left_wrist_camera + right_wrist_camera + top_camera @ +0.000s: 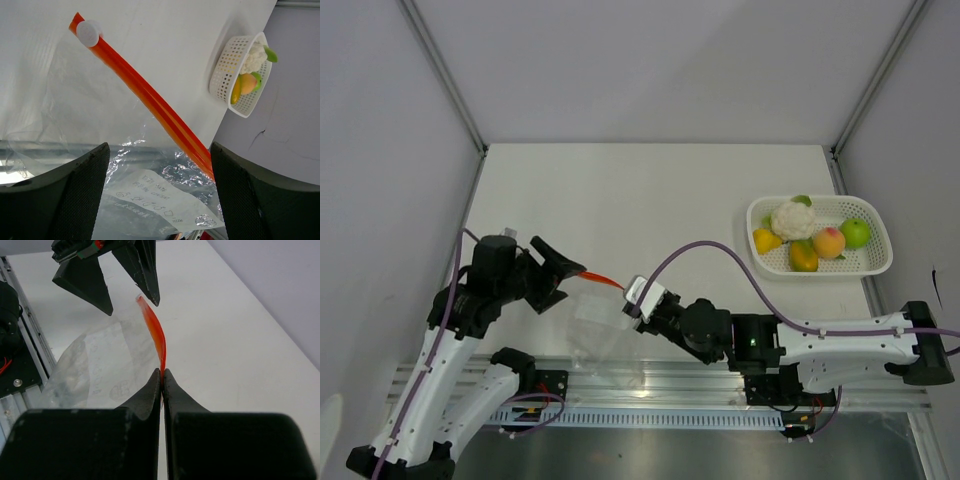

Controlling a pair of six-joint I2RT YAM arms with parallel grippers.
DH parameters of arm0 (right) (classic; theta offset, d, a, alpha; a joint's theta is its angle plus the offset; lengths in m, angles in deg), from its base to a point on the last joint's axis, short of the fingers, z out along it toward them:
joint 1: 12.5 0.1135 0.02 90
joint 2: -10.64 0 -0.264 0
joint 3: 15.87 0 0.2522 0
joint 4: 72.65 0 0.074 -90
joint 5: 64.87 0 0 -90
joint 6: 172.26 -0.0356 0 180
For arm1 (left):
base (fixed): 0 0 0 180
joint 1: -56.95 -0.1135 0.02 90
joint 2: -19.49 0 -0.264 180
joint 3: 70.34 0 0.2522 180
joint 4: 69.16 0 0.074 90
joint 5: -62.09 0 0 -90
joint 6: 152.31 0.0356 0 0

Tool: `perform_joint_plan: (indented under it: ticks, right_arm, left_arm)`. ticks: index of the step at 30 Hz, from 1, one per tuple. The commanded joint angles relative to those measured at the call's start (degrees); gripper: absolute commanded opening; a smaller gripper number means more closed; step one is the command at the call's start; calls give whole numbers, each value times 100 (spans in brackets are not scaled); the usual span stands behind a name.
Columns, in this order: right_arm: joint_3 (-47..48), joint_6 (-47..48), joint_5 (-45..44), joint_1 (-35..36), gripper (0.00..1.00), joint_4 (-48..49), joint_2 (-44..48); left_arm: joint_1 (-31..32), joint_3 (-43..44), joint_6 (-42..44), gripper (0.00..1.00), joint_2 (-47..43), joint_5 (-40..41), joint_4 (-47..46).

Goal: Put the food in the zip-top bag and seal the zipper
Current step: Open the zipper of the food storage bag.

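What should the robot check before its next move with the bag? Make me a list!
1. Right gripper shut tight on the zipper: ok.
2. Left gripper open, the zipper running between its fingers without being pinched: ok.
3. Zip-top bag lifted and spread between the two arms: ok.
4. Bag mouth open wide enough for food: cannot tell, the plastic is too clear and crinkly.
5. Food in the bag: not ok, all of it lies in the white basket at the far right.
6. White slider sits at one end of the zipper: ok.
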Motion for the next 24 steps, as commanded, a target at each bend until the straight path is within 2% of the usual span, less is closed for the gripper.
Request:
perform_joint_plan:
  ticks: [1, 13, 19, 24]
  right_arm:
    - [264, 220, -357, 120, 0, 87, -59]
    - [326, 458, -664, 331, 0, 113, -147]
    - [422, 572, -708, 410, 0, 52, -191]
    - [510, 625, -743, 489, 0, -71, -261]
  left_arm:
    - [15, -13, -31, 83, 81, -223, 13]
    - [59, -269, 136, 73, 99, -153, -58]
    - [59, -190, 189, 78, 292, -293, -110]
    - [67, -40, 101, 80, 81, -153, -75]
